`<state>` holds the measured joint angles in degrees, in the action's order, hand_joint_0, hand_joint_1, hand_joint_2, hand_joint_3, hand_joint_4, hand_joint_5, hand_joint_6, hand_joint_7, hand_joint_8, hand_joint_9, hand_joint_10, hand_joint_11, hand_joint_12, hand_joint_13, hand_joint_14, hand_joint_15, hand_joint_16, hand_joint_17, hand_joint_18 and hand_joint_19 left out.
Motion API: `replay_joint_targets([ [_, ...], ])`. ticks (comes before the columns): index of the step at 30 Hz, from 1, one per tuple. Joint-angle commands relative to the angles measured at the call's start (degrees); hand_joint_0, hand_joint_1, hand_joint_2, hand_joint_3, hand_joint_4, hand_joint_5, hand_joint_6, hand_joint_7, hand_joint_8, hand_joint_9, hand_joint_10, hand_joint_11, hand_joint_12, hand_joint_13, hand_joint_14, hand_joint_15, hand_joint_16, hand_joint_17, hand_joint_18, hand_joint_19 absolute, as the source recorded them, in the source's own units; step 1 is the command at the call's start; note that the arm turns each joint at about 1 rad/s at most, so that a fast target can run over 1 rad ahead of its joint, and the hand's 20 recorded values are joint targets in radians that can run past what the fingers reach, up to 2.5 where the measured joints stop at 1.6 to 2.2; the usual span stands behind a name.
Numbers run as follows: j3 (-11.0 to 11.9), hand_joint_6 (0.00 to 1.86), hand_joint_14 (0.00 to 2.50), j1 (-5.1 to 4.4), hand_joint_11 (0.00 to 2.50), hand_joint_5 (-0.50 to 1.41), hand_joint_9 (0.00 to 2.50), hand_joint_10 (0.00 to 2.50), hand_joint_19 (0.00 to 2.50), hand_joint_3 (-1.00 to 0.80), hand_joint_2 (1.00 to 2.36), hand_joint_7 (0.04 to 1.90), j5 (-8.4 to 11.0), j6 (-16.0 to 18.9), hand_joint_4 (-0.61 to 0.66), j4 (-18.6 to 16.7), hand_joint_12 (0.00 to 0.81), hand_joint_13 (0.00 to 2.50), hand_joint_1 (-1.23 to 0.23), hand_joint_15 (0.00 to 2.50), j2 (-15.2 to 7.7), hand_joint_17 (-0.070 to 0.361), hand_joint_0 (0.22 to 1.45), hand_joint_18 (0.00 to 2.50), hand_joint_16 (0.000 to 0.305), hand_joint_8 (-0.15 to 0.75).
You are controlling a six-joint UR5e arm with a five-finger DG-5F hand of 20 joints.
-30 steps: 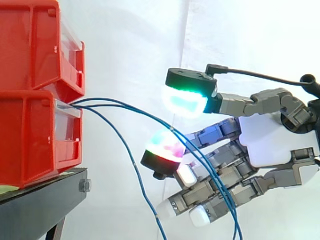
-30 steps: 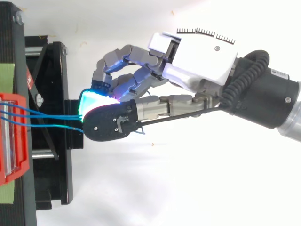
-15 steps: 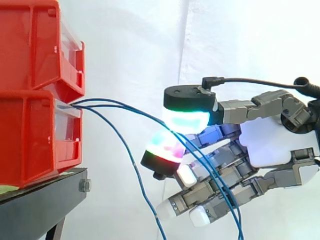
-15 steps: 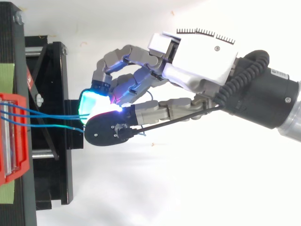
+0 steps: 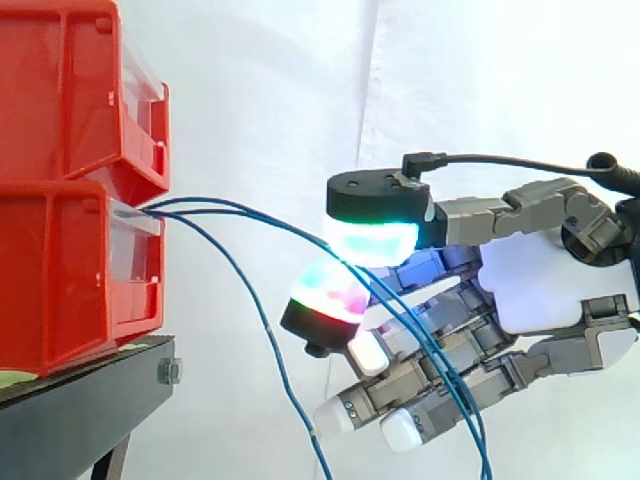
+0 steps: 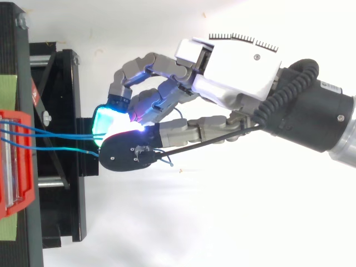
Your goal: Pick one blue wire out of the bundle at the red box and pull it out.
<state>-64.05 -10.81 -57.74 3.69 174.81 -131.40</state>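
1. Task item. I see the blue wires (image 6: 55, 149) as thin, smooth blue strands. They leave the clear front panel of the lower red bin (image 5: 60, 280), which sits at the right edge of the black stand (image 5: 80, 410).

2. Routing. Two strands arc to the right and downward from the bin front. A third parts from them just beyond the bin and hangs steeply down past the stand's edge, to the bottom of the side view.

3. Hand. The hand (image 5: 545, 290) comes in from the right.
   - Its thumb pad (image 5: 372, 240) glows green-cyan and is closed down against a red-magenta finger pad (image 5: 325, 298).
   - The two arcing strands are pinched between these pads.
   - The other fingers are partly curled beneath, and the strands run down across them.

4. Clearance. There is open air between the bin front and the pinching pads. From above, the thumb pad lies just beyond the stand's outer edge.

5. Surroundings. An upper red bin (image 5: 60, 90) is stacked on the lower one, and its front juts out above the point where the wires exit. A white curtain (image 5: 260, 80) hangs behind everything.
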Motion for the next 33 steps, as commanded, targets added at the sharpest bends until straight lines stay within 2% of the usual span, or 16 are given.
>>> replay_joint_targets([
  [1, 0.2, 0.9, 0.01, 0.0, 0.72, -0.19, 0.89, 0.01, 0.43, -0.13, 1.02, 1.02, 0.0, 0.0, 0.06, 0.3, 0.438, 0.65, -0.77, 0.28, 0.0, 0.122, 0.61, 0.69, 0.054, 0.353],
  [4, 1.2, 0.89, 0.01, 0.0, 0.73, -0.2, 0.88, 0.01, 0.43, -0.15, 1.02, 1.01, -0.53, 0.0, 0.05, 0.5, 0.427, 0.65, -0.8, 0.27, 0.0, 0.117, 0.64, 0.68, 0.052, 0.341],
  [7, 2.3, 0.88, 0.01, 0.0, 0.67, -0.19, 0.88, 0.01, 0.43, -0.19, 1.02, 1.03, -1.32, -0.1, 0.11, 1.9, 0.421, 0.65, -0.8, 0.27, 0.0, 0.116, 0.63, 0.68, 0.051, 0.336],
  [8, 2.6, 0.87, 0.01, 0.0, 0.56, -0.19, 0.88, 0.01, 0.44, -0.22, 1.01, 1.05, -1.41, -0.2, 0.18, 2.6, 0.427, 0.66, -0.79, 0.26, 0.0, 0.12, 0.6, 0.7, 0.053, 0.342],
  [11, 3.2, 0.85, 0.01, 0.0, 0.48, -0.18, 0.89, 0.01, 0.43, -0.21, 1.01, 1.03, -1.49, -0.1, 0.22, 4.0, 0.44, 0.69, -0.7, 0.26, 0.0, 0.128, 0.57, 0.72, 0.057, 0.352],
  [16, 3.4, 0.83, 0.01, 0.0, 0.46, -0.16, 0.92, 0.01, 0.44, -0.13, 1.01, 1.06, -1.49, -0.1, 0.16, 4.8, 0.455, 0.72, -0.66, 0.27, 0.0, 0.137, 0.57, 0.76, 0.061, 0.366],
  [18, 3.4, 0.84, 0.01, 0.0, 0.51, -0.16, 0.91, 0.01, 0.42, -0.09, 1.01, 1.06, -1.49, -0.1, 0.16, 4.8, 0.458, 0.72, -0.7, 0.28, 0.0, 0.137, 0.58, 0.76, 0.061, 0.371],
  [21, 3.4, 0.87, 0.01, 0.0, 0.6, -0.18, 0.87, 0.01, 0.43, -0.07, 1.02, 0.96, -1.49, -0.1, 0.13, 4.8, 0.441, 0.69, -0.78, 0.29, 0.0, 0.126, 0.61, 0.73, 0.056, 0.35],
  [23, 3.4, 0.88, 0.01, 0.0, 0.6, -0.18, 0.86, 0.01, 0.44, -0.11, 1.02, 0.9, -1.49, -0.1, 0.18, 4.8, 0.428, 0.68, -0.78, 0.3, 0.0, 0.12, 0.61, 0.71, 0.053, 0.339],
  [26, 3.4, 0.85, 0.01, 0.0, 0.52, -0.18, 0.88, 0.01, 0.46, -0.19, 1.02, 1.04, -1.49, -0.2, 0.19, 4.8, 0.41, 0.68, -0.73, 0.28, 0.0, 0.114, 0.57, 0.68, 0.051, 0.32],
  [29, 3.5, 0.84, 0.01, 0.0, 0.47, -0.16, 0.91, 0.01, 0.47, -0.18, 1.02, 1.11, -1.49, -0.2, 0.15, 4.8, 0.408, 0.69, -0.68, 0.29, 0.0, 0.116, 0.55, 0.69, 0.051, 0.31],
  [33, 3.4, 0.86, 0.01, 0.0, 0.47, -0.16, 0.92, 0.01, 0.44, -0.1, 1.01, 1.1, -1.49, -0.1, 0.09, 4.8, 0.428, 0.73, -0.71, 0.29, 0.0, 0.128, 0.58, 0.75, 0.057, 0.335],
])
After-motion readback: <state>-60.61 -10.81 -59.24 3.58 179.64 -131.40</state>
